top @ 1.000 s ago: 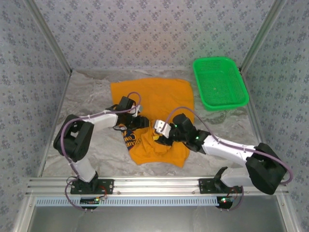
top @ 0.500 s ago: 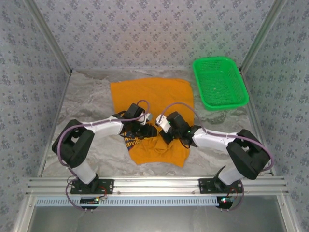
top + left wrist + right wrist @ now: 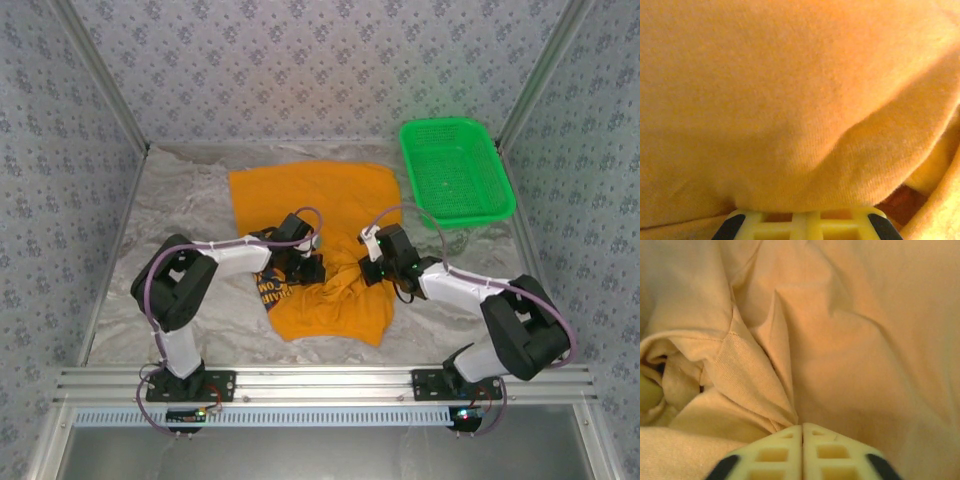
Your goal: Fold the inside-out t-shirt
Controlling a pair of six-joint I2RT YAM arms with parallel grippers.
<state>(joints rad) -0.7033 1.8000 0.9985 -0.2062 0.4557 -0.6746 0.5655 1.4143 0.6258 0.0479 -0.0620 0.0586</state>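
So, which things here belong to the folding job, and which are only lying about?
For the job: the t-shirt; the left gripper; the right gripper, nearly shut on the cloth.
Lying about: the green basket, at the far right of the table.

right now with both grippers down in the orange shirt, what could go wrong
1. The right gripper is nearly shut on a bunched fold of the orange t-shirt. It may hold several layers, so a pull could drag the whole heap.
2. Cloth drapes over the left gripper, hiding its tips. Its hold is unconfirmed and could slip.
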